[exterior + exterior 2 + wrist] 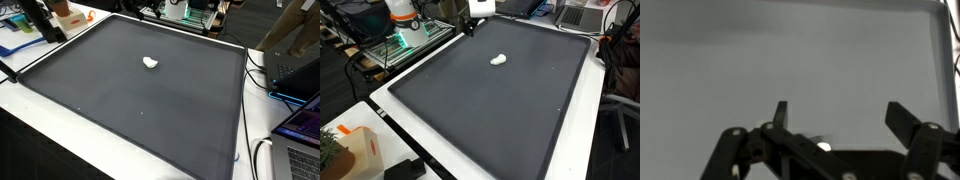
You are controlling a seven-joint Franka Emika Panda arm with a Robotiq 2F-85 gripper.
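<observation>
Your tool (pixel 840 110) is spread wide. In the wrist view its fingers (pixel 902 120) stand well apart with mostly bare mat (pixel 760 50) between them, so it pinches nothing. It hangs above the mat and looks across it at a slant. That is probably why this camera shows grey surface and the mat's edge but only a bit of the lump.

The lump (pixel 150 63) is small and white, and it lies alone on the mat. In both exterior views it sits nearer the edge where your arm (pixel 472 18) comes in than the opposite edge (pixel 499 59). It is well apart from the tool, and nothing touches it or crowds it. I judge it open to approach from any side, with flat mat all round it.

The mat covers a large part of the white worktop (pixel 60 130). Its dark, even surface makes the pale lump easy to pick out, which seems to be the point of it.

Everything else sits off the mat. A box (pixel 355 150) stands on a worktop corner. A laptop (pixel 300 145) and some cables (pixel 262 75) lie beside one edge, away from the tool and the lump.
</observation>
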